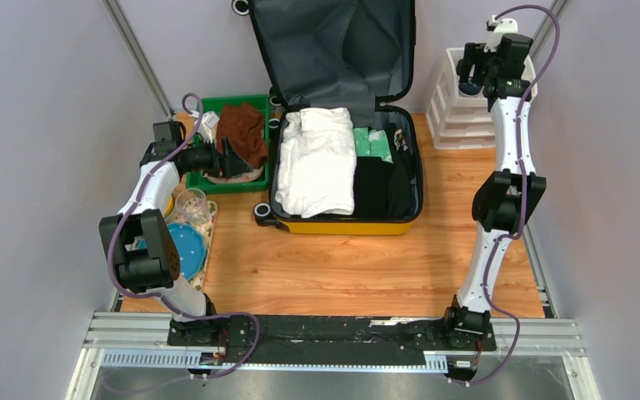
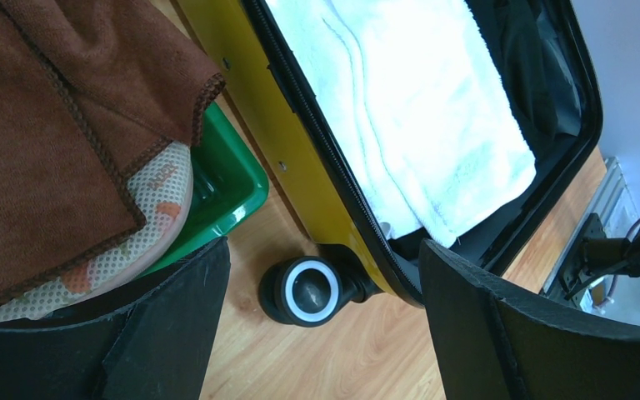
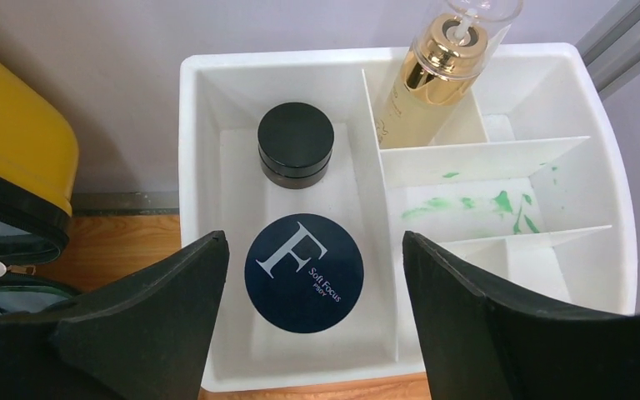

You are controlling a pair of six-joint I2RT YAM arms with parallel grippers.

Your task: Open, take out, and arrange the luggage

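Note:
The yellow suitcase (image 1: 346, 223) lies open on the table, its grey-lined lid (image 1: 333, 50) propped up at the back. Inside lie folded white towels (image 1: 317, 162), green packets (image 1: 372, 143) and black clothes (image 1: 382, 187). My left gripper (image 1: 232, 158) is open and empty over the green tray's right edge, just left of the suitcase. In the left wrist view the yellow shell (image 2: 300, 142), a black wheel (image 2: 308, 289) and the white towel (image 2: 417, 92) show. My right gripper (image 1: 477, 77) is open and empty above the white drawer unit (image 1: 454, 108).
The green tray (image 1: 208, 183) holds a brown towel (image 1: 243, 132). The drawer unit's top tray (image 3: 208, 167) holds a dark blue round compact (image 3: 304, 273), a black jar (image 3: 295, 144) and a gold bottle (image 3: 429, 75). A clear cup (image 1: 192, 202) and blue plate (image 1: 187, 250) sit at the left.

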